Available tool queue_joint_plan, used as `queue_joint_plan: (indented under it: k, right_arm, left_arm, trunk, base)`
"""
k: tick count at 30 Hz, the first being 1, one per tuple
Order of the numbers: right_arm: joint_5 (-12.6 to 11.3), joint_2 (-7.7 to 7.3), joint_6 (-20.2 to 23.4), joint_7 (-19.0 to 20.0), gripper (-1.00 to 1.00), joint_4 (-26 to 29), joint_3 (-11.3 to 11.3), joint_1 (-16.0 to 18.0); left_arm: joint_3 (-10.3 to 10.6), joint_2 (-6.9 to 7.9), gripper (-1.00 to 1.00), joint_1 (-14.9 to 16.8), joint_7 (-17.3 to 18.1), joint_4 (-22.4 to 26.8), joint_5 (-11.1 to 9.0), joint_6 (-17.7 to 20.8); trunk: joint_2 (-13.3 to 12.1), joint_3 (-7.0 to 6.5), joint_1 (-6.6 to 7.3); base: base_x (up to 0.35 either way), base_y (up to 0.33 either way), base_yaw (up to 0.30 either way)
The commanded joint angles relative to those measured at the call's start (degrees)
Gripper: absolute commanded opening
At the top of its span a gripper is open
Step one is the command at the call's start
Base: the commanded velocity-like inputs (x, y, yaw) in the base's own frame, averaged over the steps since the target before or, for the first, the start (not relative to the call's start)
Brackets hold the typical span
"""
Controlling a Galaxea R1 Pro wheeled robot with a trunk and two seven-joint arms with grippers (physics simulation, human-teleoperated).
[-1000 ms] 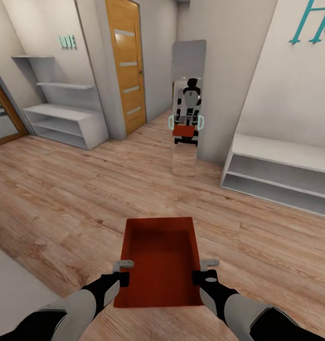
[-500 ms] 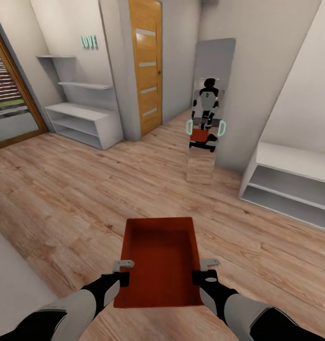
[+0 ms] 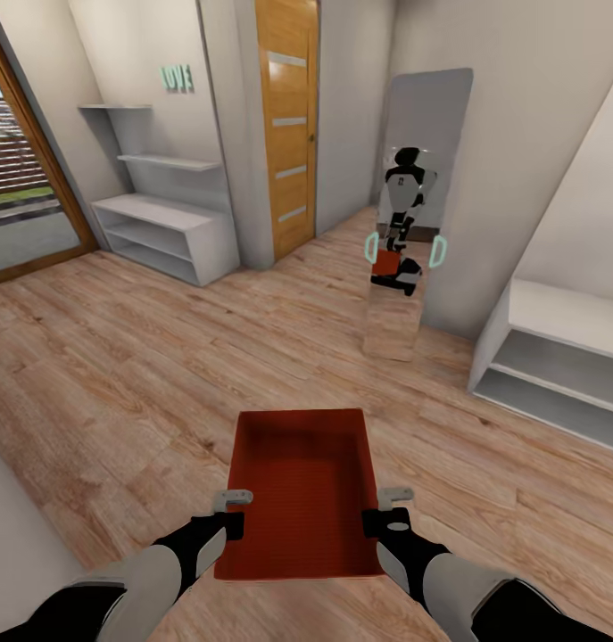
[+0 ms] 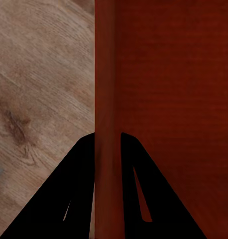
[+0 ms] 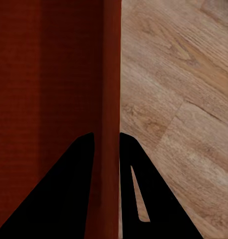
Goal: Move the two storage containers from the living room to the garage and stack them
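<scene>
Camera view has swung: the tall standing mirror and orange-wood door with pale slits sit further right in the head view than a second ago, glass door more exposed; the carried load hasn't shifted against the arms. Orange-red rectangular tray-like storage container hangs between both end effectors, above light wood-plank floor. Left end effector clamped on its left wall, right end effector clamped on its right wall; wrist views show each wall pinched between the fingers. Step: transport, first container, mid-turn. Next probably needs heading for the orange door, grip kept level.
</scene>
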State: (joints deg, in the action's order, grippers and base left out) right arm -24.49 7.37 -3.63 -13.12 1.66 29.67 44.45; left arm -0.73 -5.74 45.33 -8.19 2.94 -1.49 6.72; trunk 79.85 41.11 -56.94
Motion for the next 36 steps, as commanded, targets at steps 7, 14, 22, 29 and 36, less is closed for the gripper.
queue_joint_plan:
  k: [7,14,22,29,36]
  right_arm:
    - [-1.26,0.01,-0.23,-0.15,-1.00,-1.12,-0.14,0.03]
    - [-1.26,0.01,-0.26,-0.15,-1.00,-1.13,-0.14,0.03]
    - [-1.26,0.01,-0.32,-0.12,-1.00,-1.13,-0.19,0.03]
    - [-1.26,0.01,-0.32,-0.12,-1.00,-1.13,-0.15,0.03]
    - [-1.26,0.01,-0.32,-0.11,-1.00,-1.13,-0.14,0.03]
  left_arm:
    - [1.26,1.41,-1.00,0.02,-0.51,0.31,0.52,-0.75]
    - [1.26,1.39,-1.00,0.02,-0.51,0.31,0.52,-0.75]
    - [1.27,1.36,-1.00,0.02,-0.51,0.31,0.52,-0.75]
    - [1.26,1.35,-1.00,0.02,-0.51,0.31,0.52,-0.75]
    - [1.26,1.36,-1.00,0.02,-0.51,0.31,0.52,-0.75]
  trunk:
    - [0.02,0.04,-0.03]
    - [0.02,0.05,-0.03]
    - [0.02,0.34,-0.03]
    - [0.02,0.66,-0.03]
    - [0.02,0.97,-0.03]
  base:
    - [0.322,0.000,0.000]
    - [0.323,0.000,0.003]
    - [0.323,0.000,0.169]
    - [0.322,0.000,0.227]
    - [0.323,0.000,0.221]
